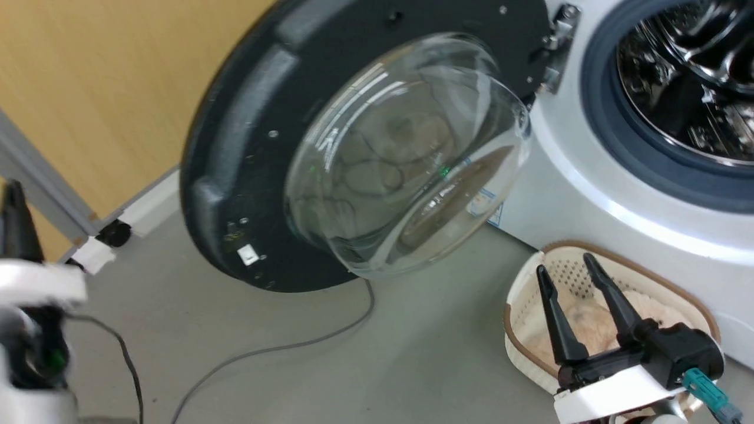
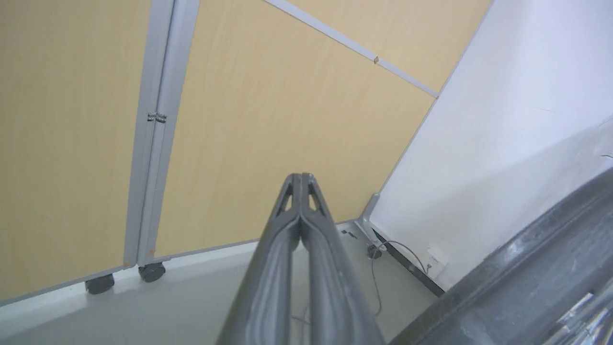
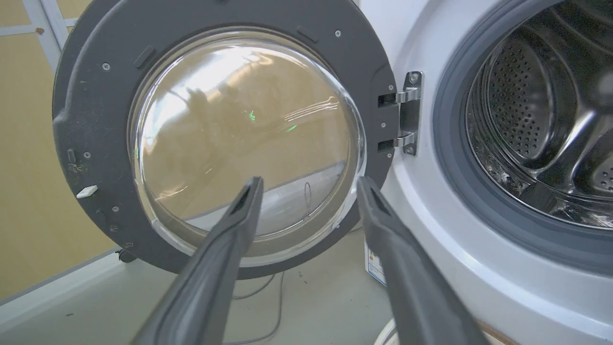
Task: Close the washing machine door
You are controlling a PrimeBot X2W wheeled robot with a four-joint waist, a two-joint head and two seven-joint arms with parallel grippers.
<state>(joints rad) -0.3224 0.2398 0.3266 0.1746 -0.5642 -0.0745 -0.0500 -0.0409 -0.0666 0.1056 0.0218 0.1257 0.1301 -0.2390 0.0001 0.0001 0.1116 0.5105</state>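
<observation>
The left tool [image 1: 13, 200] is blurred, cropped by the head view's edge.

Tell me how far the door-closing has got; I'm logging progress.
Done: nothing visible; the washing machine door hangs wide open on its hinge, the drum exposed. In hand: the left gripper, shut, sits off the door's outer side, not touching; the right gripper is open over the basket. Left: swing the door fully shut.

Left claw [image 2: 300, 178] pressed together, right claw [image 3: 310, 184] spread wide.
</observation>
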